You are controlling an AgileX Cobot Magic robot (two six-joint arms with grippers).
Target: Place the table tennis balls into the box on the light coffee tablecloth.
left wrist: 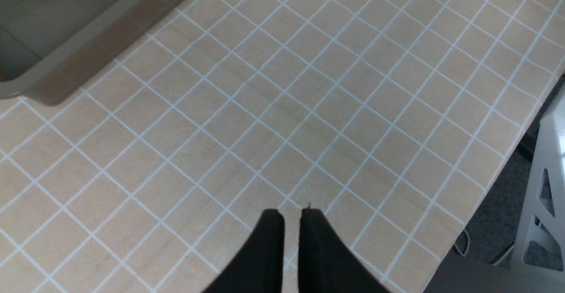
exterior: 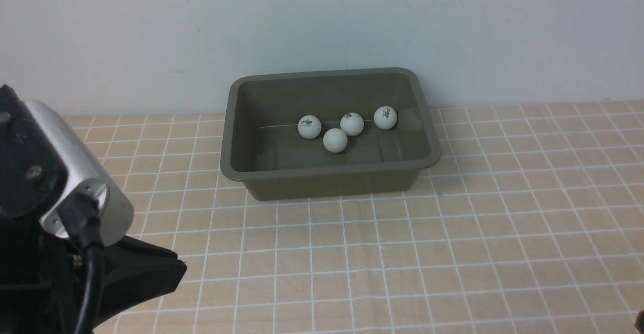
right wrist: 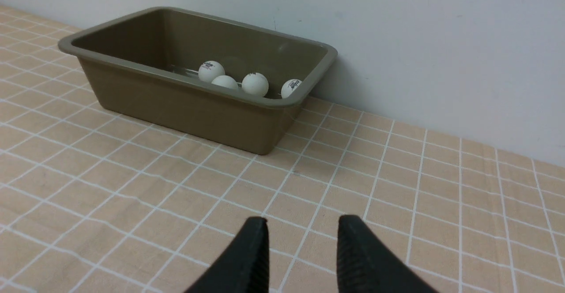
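One light coffee tablecloth covers my whole worktop. By the worktop's far edge, close to the wall, stands the box. All four table tennis balls lie inside it, toward its far wall, three in a loose row and one just nearer me. My left gripper is nearly closed, holding nothing. My right gripper is moderately parted, also holding nothing.
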